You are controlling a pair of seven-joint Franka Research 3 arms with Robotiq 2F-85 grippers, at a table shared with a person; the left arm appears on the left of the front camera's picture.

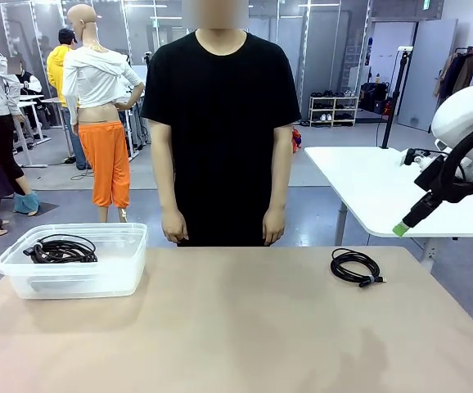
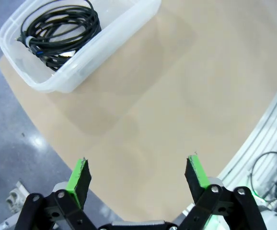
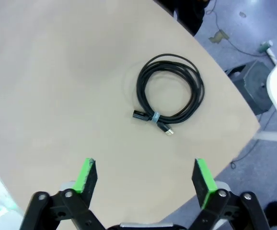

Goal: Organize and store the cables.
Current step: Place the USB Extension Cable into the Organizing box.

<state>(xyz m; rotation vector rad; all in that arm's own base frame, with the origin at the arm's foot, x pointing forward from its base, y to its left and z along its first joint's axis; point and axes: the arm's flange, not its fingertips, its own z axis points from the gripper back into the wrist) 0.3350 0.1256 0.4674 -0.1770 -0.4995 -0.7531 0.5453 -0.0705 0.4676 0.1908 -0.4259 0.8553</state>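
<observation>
While your right gripper [image 3: 144, 176] and left gripper [image 2: 136, 175] hung spread and empty, one coiled cable [image 3: 170, 94] lay on the table [image 1: 236, 327]. Perhaps several more cables [image 2: 62, 29] sat tangled inside the clear bin [image 1: 130, 266].

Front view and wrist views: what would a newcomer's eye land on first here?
Probably the lone coiled black cable lying on the tan table toward the robot's right, with the right gripper open above it. Next, the clear plastic bin at the table's left, already holding coiled cables, with the left gripper open nearby. A person in a black shirt stands at the far edge, hands down.
</observation>
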